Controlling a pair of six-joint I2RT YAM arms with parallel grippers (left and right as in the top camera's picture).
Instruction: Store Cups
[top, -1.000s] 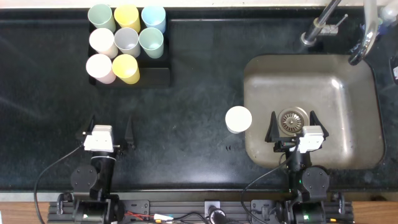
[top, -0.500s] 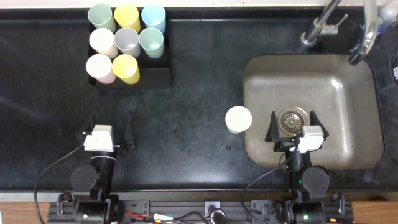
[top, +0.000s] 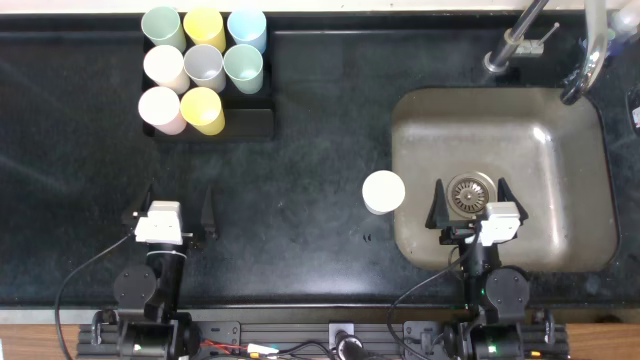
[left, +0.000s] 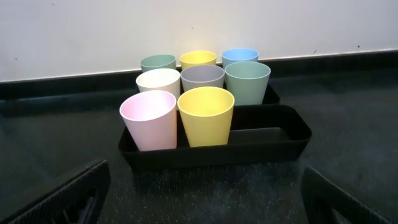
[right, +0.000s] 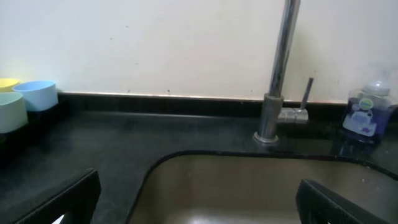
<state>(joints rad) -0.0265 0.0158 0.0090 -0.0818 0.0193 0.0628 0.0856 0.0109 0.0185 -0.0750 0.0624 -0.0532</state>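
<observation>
Black tray (top: 255, 122) sits at the far left of the countertop (top: 300, 230) and holds eight cups in a three-by-three layout. The one free cell is in the row nearest the arms, right-hand column, just beside the yellow cup (left: 206, 115), with the pink cup (left: 149, 120) on that cup's other side.

The white cup (top: 383, 191), the item to be stored, stands alone on the countertop just beside the left rim of the steel sink (top: 560, 120), well apart from the tray. Whether it is upright or inverted cannot be told.

Left gripper (top: 178, 198) sits well above the countertop near its base, facing the tray, jaws spread wide and empty. Right gripper (top: 471, 195) sits near its base at the sink's near-left area, jaws likewise wide and empty.

Recommended procedure (judgement):
1. Use the right arm; the white cup is nearest to it.
2. Keep the jaws wide until the fingers straddle the cup wall, then close gently, since a thin tapered cup is likely to slip or deform.
3. Lift well above the stored cups' rims before crossing.
4. Lower vertically into the free cell; avoid nudging the yellow cup.
</observation>
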